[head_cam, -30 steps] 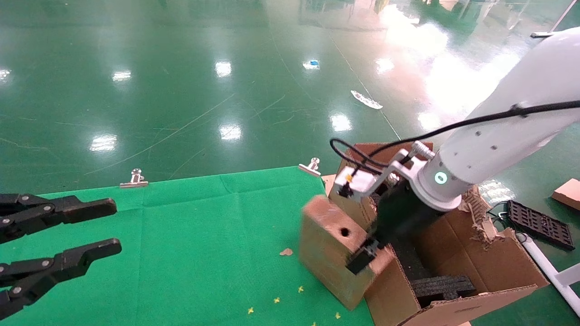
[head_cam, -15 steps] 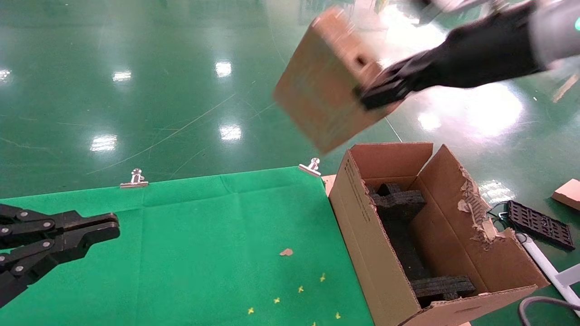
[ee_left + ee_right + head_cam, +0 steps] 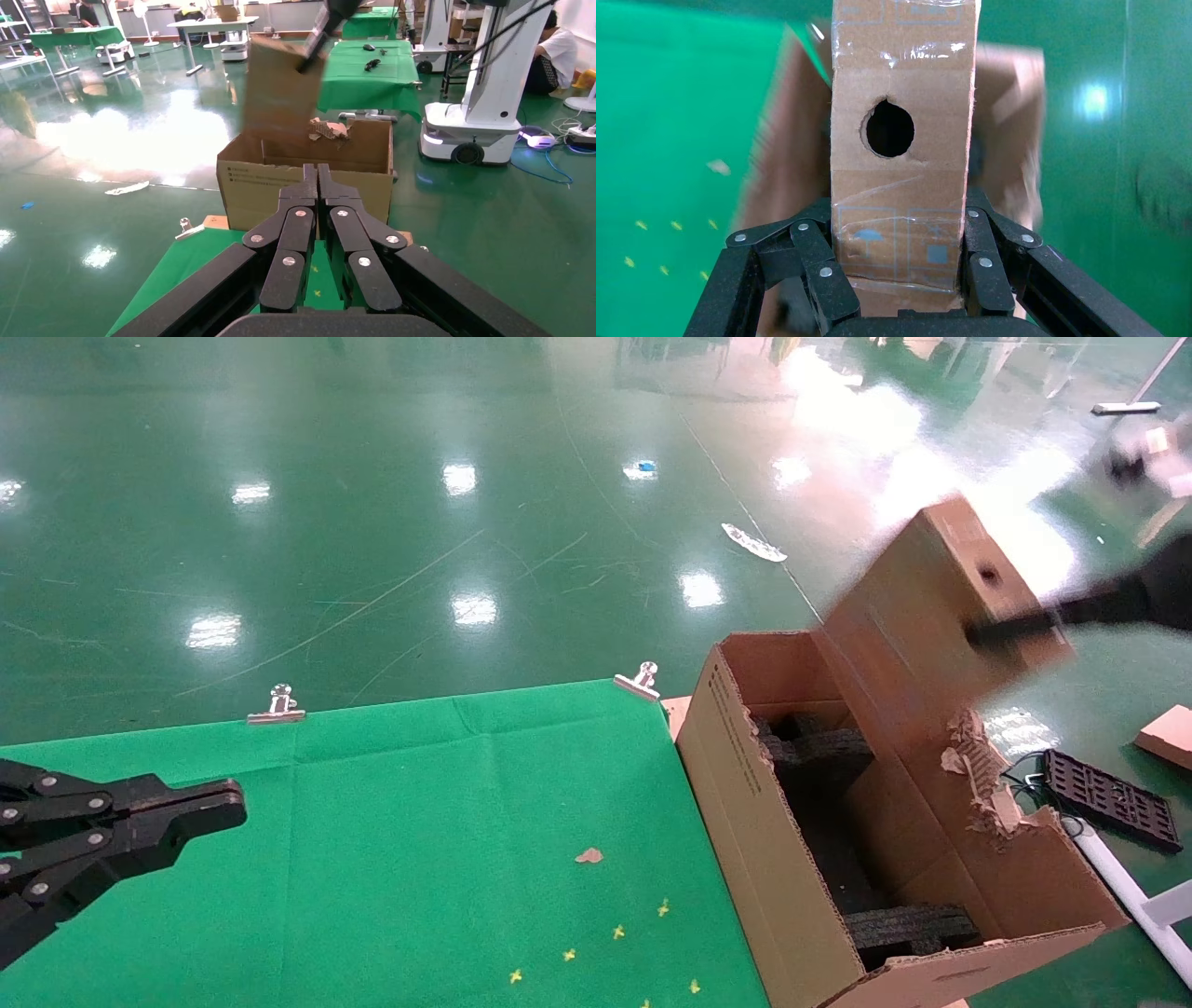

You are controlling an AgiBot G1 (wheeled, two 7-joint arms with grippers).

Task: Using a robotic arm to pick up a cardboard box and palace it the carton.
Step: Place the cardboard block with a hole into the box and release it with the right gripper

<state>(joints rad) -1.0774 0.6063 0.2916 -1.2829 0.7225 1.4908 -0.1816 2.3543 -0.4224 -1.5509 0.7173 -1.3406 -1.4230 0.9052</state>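
Head view shows you the right end effector [image 3: 1010, 628] clamping the cardboard box [image 3: 931, 617] above the carton [image 3: 745, 803]; your left end effector [image 3: 219, 808] sits closed over the tabletop [image 3: 419, 822].

carton [image 3: 792, 859] mouth open, foam blocks [image 3: 908, 924] inside, torn flap [image 3: 978, 775] alongside

The cardboard box [image 3: 917, 617] is held tilted above the far right part of the carton [image 3: 792, 859], at two o'clock from the table [image 3: 391, 822]. The carton is set against the table's right edge (foam blocks [image 3: 838, 775] lie inside). The left gripper [image 3: 219, 803] is parked at nine o'clock.
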